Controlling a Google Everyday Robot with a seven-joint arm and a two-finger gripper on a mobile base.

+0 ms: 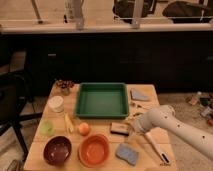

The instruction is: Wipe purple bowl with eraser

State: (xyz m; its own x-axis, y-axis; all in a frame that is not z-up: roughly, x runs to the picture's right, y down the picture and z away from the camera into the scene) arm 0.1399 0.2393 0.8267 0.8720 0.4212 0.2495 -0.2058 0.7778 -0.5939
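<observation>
The purple bowl [57, 150] sits at the front left corner of the wooden table [105, 125], next to the orange bowl [94, 149]. The eraser [118, 128], a small light-topped block, lies on the table just in front of the green tray [102, 86]. My gripper [132, 127] comes in from the right on a white arm and is right beside the eraser's right end, low over the table. I cannot tell whether it touches the eraser. The bowl is about two bowl-widths to the left of the gripper.
A blue-grey sponge [127, 153] and a long white brush [155, 147] lie at the front right. An orange fruit [84, 128], a yellow object [69, 122], a green cup [47, 128] and a white cup [56, 103] stand on the left. A grey piece [139, 94] lies at the back right.
</observation>
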